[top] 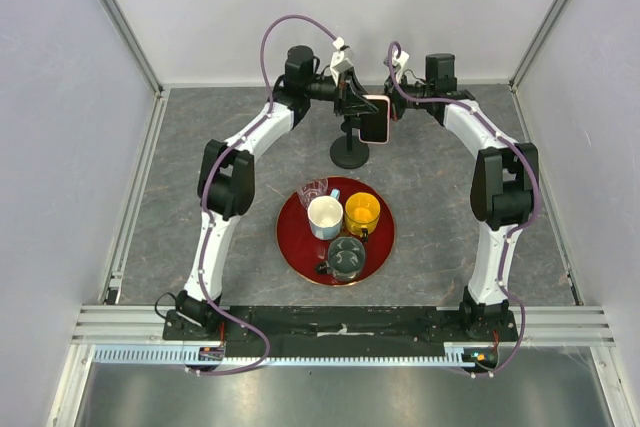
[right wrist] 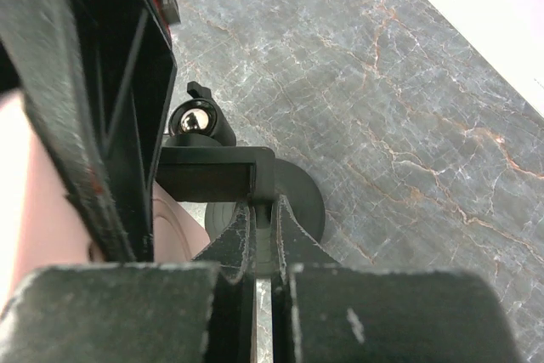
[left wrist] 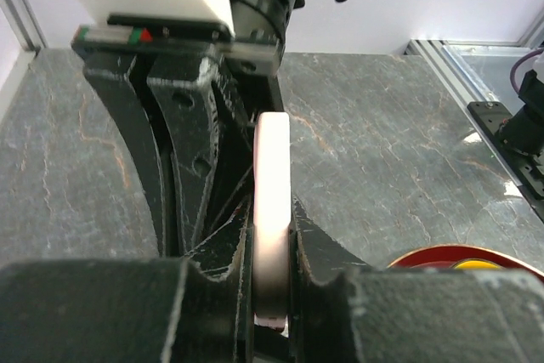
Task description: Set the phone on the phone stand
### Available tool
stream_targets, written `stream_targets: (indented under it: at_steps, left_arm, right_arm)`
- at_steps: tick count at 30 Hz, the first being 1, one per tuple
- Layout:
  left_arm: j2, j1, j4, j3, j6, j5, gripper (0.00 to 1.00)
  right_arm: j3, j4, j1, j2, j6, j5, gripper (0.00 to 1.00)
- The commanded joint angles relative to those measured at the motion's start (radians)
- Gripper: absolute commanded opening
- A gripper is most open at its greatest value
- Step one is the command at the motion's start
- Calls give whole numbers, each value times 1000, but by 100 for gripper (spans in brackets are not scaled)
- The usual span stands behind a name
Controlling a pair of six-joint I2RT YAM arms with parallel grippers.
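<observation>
The phone (top: 375,119) hangs on edge above the phone stand (top: 350,155) at the back middle of the table. My left gripper (top: 358,100) is shut on it. In the left wrist view the phone's pale pink edge (left wrist: 272,167) runs upright between the left gripper's (left wrist: 272,240) two fingers. My right gripper (right wrist: 274,210) is shut on the end of the stand's clamp bracket (right wrist: 212,172). The stand's round base (right wrist: 304,203) lies below it and the pink phone (right wrist: 38,235) sits at the far left. From above, the right gripper (top: 392,105) is partly hidden by the phone.
A red round tray (top: 292,247) lies in front of the stand. On it are a white cup (top: 325,215), a yellow cup (top: 362,212) and clear glasses (top: 346,257). White walls and metal rails bound the grey marbled table.
</observation>
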Motion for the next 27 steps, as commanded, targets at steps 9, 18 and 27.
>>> stream_targets:
  at_steps: [9, 18, 27]
  left_arm:
    - [-288, -4, 9, -269, 80, -307, 2]
    - [-463, -25, -24, -472, 189, -644, 2]
    - [-624, -45, 98, -738, 212, -1089, 2]
  right_arm:
    - [-372, 544, 18, -149, 322, 232, 0]
    - [-593, 724, 67, -284, 445, 681, 0]
    - [-659, 731, 167, -345, 560, 1264, 0]
